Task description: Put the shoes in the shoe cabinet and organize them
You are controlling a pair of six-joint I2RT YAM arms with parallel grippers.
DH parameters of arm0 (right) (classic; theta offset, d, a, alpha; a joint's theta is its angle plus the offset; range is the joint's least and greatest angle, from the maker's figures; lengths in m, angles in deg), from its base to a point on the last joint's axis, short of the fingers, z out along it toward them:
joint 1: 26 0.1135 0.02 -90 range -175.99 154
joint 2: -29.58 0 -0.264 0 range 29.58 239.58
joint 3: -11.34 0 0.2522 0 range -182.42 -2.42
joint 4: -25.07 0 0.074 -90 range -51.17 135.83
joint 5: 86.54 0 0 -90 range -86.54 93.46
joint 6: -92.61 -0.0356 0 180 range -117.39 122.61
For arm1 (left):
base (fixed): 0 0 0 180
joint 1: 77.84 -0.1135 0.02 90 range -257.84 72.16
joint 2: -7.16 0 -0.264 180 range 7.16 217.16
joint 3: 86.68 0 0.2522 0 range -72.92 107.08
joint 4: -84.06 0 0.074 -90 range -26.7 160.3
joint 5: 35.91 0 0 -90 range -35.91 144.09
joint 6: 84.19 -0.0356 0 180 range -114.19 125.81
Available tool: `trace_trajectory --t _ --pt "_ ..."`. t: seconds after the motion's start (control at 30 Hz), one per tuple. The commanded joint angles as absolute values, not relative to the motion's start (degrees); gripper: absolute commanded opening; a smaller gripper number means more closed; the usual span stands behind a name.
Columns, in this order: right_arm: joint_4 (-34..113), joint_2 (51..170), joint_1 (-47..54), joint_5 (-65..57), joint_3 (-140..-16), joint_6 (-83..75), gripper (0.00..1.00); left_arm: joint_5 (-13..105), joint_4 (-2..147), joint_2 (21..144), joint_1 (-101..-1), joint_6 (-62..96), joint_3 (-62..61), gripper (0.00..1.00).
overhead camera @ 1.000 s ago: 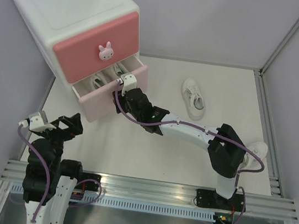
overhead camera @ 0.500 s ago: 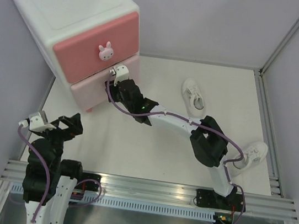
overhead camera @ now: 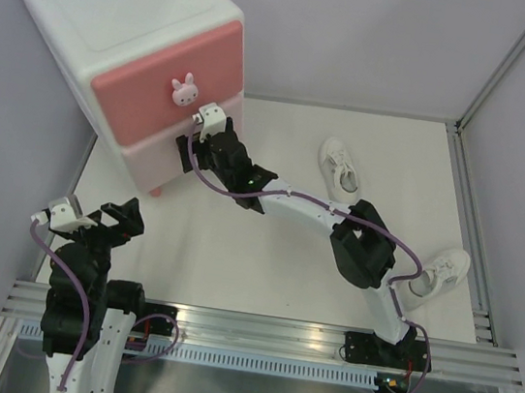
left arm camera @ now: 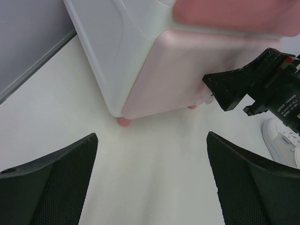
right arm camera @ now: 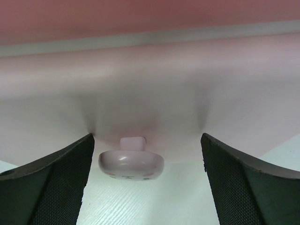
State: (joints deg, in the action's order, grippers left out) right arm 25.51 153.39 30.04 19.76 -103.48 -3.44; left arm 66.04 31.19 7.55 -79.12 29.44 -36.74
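Right gripper [overhead camera: 191,145] sits spread around the lower drawer's knob [right arm camera: 131,165], and the drawer [overhead camera: 146,156] looks shut. Two shoes [overhead camera: 340,171] [overhead camera: 440,270] are loose on the table, so I'd guess the upper drawer needs opening next.

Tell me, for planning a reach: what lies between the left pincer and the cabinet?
Only bare table between left pincer and cabinet, seen in the left wrist view.

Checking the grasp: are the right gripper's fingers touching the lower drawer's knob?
Apart. The right wrist view shows the knob off-centre between the right gripper's open fingers, with a sliver of gap on the left and a wide one on the right.
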Motion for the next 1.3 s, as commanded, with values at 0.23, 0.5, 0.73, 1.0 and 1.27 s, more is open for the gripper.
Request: trace_trajectory --t 0.23,0.5,0.73,1.0,1.27 --pt "22.6 142.1 29.2 16.0 -99.5 -4.6 0.98 66.9 31.8 2.9 -79.4 28.7 -35.8 0.99" --pt "28.9 137.2 29.4 13.9 -103.6 -3.9 0.98 67.0 31.9 2.9 -79.4 28.7 -35.8 0.99" --pt "30.1 138.4 29.4 12.3 -108.4 -2.8 0.98 67.1 31.9 2.9 -79.4 28.8 -35.9 0.99" --pt "29.0 142.7 29.7 12.2 -115.8 -2.7 0.98 67.1 31.8 2.9 -79.4 28.8 -36.1 0.99" --pt "29.9 147.5 29.8 14.4 -121.6 -2.1 0.94 67.3 31.9 2.9 -79.4 28.8 -36.0 0.99"
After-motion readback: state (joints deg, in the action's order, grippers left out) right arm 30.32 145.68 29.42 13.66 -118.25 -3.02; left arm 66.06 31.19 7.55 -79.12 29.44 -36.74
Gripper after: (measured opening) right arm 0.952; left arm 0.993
